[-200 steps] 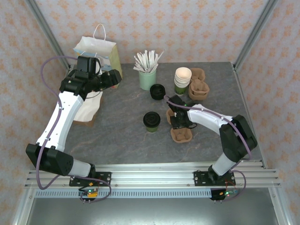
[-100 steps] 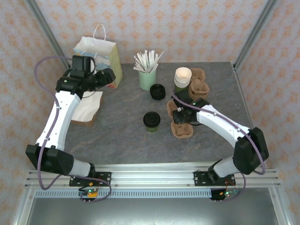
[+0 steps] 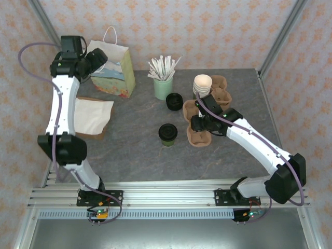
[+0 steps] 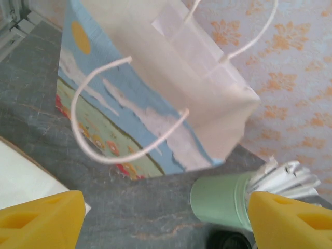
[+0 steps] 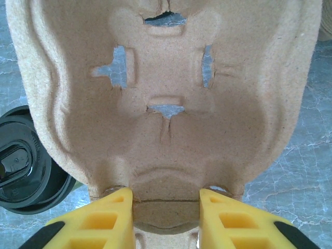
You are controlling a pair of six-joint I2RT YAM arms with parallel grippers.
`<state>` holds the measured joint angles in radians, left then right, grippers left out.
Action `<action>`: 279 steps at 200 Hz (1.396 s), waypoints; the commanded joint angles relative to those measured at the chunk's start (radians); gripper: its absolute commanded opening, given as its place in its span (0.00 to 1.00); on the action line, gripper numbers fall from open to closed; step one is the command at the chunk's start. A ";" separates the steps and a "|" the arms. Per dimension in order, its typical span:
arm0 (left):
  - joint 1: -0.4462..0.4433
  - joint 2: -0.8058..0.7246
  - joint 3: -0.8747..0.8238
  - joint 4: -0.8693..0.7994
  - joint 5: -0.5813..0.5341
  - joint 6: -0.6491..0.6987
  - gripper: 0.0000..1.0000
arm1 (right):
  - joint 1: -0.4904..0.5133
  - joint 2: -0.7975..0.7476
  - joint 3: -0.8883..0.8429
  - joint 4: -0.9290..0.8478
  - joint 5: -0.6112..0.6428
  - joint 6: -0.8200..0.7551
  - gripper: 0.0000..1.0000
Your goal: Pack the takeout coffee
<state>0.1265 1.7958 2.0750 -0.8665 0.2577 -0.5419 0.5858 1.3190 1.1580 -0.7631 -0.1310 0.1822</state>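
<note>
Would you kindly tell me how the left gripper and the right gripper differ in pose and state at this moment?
The left gripper is up high beside the open top of the paper bag; the right gripper is lower down against the pulp cup carrier. The left gripper's fingers are spread wide with nothing between them; the right gripper's fingers clamp the carrier's narrow middle. Both have yellow fingers.

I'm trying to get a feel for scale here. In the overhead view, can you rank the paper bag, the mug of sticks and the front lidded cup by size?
1. Paper bag: clearly largest.
2 and 3. Mug of sticks and lidded cup: their bodies look about equally wide. Only the sticks make the mug seem bigger, so it's too close to rank.
</note>
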 commanded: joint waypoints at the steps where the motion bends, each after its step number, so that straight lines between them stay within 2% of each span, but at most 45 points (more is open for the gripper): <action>1: 0.010 0.121 0.168 -0.115 -0.085 -0.031 0.82 | -0.004 -0.025 0.019 0.008 0.002 -0.004 0.31; 39: 0.009 0.294 0.361 -0.175 -0.103 -0.052 0.75 | -0.004 -0.026 0.005 0.017 -0.001 -0.011 0.31; 117: 0.010 0.431 0.482 -0.155 -0.050 -0.071 0.67 | -0.004 -0.017 -0.025 0.043 -0.017 -0.001 0.30; 170: 0.013 0.442 0.513 -0.122 0.026 -0.120 0.70 | -0.003 -0.023 -0.043 0.046 -0.019 0.009 0.31; 202: 0.015 0.425 0.507 -0.105 0.028 -0.137 0.70 | -0.004 -0.016 -0.047 0.052 -0.024 0.010 0.31; 279: 0.018 0.492 0.512 -0.109 0.033 -0.150 0.52 | -0.004 -0.023 -0.054 0.051 -0.021 0.014 0.31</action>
<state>0.1337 2.2570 2.5576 -0.9955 0.2810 -0.6846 0.5858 1.3151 1.1179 -0.7204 -0.1577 0.1829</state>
